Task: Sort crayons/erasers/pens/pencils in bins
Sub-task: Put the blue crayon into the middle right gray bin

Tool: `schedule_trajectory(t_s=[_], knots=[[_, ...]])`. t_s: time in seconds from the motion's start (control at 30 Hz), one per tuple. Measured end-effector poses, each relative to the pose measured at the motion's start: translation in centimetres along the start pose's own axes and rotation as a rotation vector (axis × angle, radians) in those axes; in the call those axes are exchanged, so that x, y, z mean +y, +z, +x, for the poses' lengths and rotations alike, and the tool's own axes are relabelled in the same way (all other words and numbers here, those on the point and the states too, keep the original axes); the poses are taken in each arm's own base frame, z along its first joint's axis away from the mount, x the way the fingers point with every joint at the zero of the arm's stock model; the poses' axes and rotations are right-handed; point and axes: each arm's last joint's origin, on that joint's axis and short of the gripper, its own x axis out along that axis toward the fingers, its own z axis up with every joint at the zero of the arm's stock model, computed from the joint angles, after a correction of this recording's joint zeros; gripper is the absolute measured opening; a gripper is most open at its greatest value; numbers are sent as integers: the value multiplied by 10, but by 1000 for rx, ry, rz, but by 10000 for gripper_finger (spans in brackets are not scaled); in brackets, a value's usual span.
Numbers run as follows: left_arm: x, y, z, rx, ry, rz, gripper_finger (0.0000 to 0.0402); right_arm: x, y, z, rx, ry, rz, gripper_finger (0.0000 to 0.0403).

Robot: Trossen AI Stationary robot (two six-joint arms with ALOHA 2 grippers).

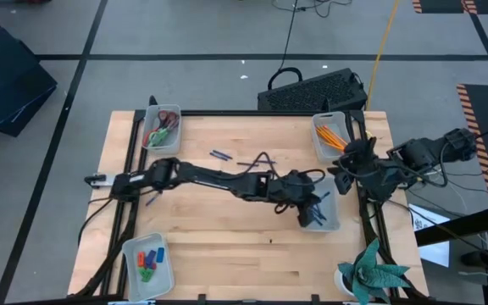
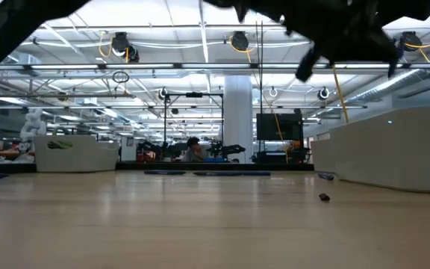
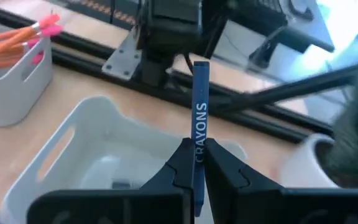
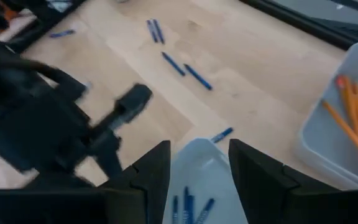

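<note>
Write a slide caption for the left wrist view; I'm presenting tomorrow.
Left claw holds a blue crayon above a bin.

Bright overhead light, blurred wrist views.

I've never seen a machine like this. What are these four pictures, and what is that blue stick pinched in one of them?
Two dark robot arms work at a wooden table. One picture looks straight down, one looks level across the tabletop, and two come from cameras on the arms' wrists. The left end effector is shut on a blue crayon above a bin that already holds crayons. The right end effector hovers open close by. Other bins hold orange pencils and crayons. Loose crayons lie on the table.
</note>
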Motion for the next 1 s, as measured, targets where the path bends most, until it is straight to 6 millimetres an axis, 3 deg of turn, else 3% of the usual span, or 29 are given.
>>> schedule_trajectory(t_s=[0.13, 0.33, 0.63, 0.73, 1.0], knots=[[11, -19, 21, 17, 30, 1, 19, -6, 1, 1, 8, -43, -16, 155], [21, -37, 33, 80, 65, -3, 38, -7, 4, 4, 31, -60, -20, 159], [38, -42, 36, 157, 86, 2, 161, -3, 9, 12, 33, -72, -64, 180], [35, -33, 26, 188, 66, -14, 186, -1, 11, 12, 11, -46, -124, 180], [27, 21, -54, 274, 276, 46, 175, -8, 15, 6, -65, -72, -144, 180]])
